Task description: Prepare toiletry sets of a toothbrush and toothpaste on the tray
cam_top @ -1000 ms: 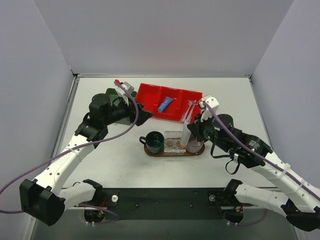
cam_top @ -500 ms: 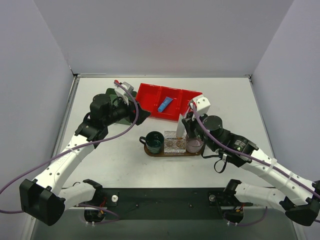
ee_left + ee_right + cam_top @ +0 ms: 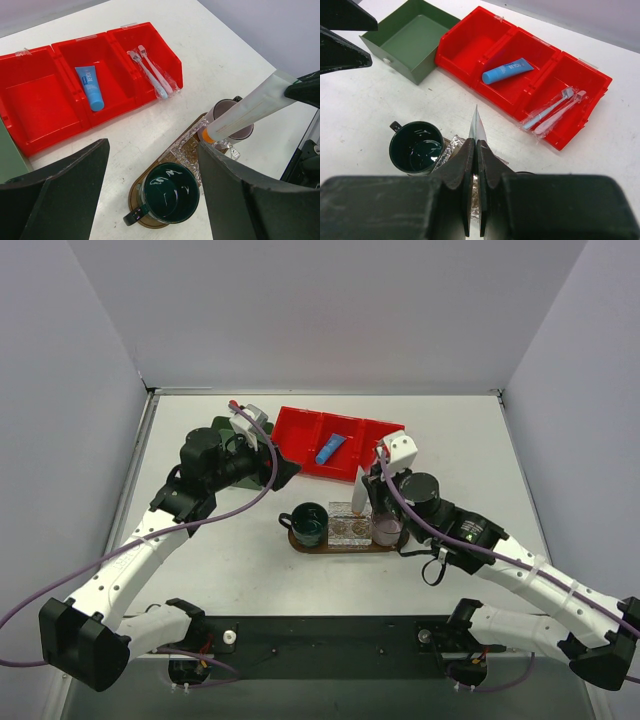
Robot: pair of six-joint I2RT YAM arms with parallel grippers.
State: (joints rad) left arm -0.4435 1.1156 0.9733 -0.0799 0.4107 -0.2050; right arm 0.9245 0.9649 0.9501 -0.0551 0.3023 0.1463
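My right gripper (image 3: pixel 475 145) is shut on the flat crimped end of a white toothpaste tube (image 3: pixel 245 111). The tube hangs tilted, its orange cap (image 3: pixel 206 135) over the clear holder beside the translucent pink mug (image 3: pixel 223 109). The pink mug (image 3: pixel 388 531) and a dark green mug (image 3: pixel 308 524) stand at the two ends of the oval brown tray (image 3: pixel 340 546). My left gripper (image 3: pixel 154 147) hangs open high above the green mug (image 3: pixel 170 192). A blue toothpaste tube (image 3: pixel 90 87) and two wrapped toothbrushes (image 3: pixel 150 72) lie in the red bin.
The red three-compartment bin (image 3: pixel 300 430) sits behind the tray. A green square box (image 3: pixel 407 40) stands to its left, under my left arm. A clear crinkled holder (image 3: pixel 347 524) is on the tray between the mugs.
My right gripper has carried the white tube left and down, bringing it closer over the clear holder. The left arm has stayed still.
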